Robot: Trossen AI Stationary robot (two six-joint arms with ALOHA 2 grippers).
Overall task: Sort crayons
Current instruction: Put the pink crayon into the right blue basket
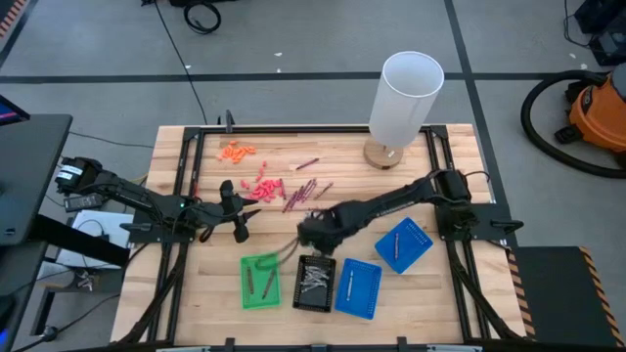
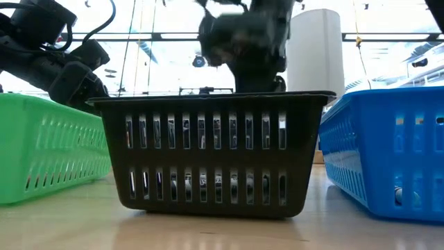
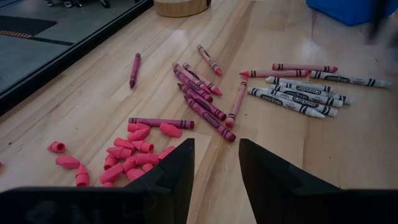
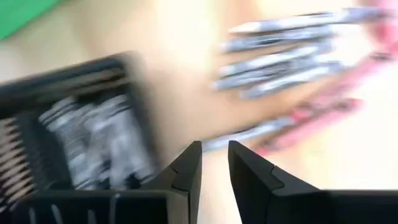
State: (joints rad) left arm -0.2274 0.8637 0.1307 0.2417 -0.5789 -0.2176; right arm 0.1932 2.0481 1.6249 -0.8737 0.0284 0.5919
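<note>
I logged the right hand (image 1: 311, 235) blurred, narrowly parted, empty, over bare wood beside the black tray (image 1: 315, 284); left hand (image 1: 241, 207) parted near crayons (image 3: 202, 99).

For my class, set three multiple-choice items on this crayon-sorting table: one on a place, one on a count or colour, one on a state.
1. Where does the black tray stand?
A. between the green tray and a blue tray
B. beside the white cylinder
C. off the table

2. How many blue trays are on the table?
A. one
B. two
C. four

3. What is in the left tool?
A. a grey crayon
B. a pink stub
C. nothing; it is open

Answers:
1 A: the high view shows green, black and blue in a row along the near edge.
2 B: a second blue tray lies just past the first.
3 C: the left wrist view shows bare wood between its fingers, with the maroon crayons and grey crayons lying farther off.
</note>
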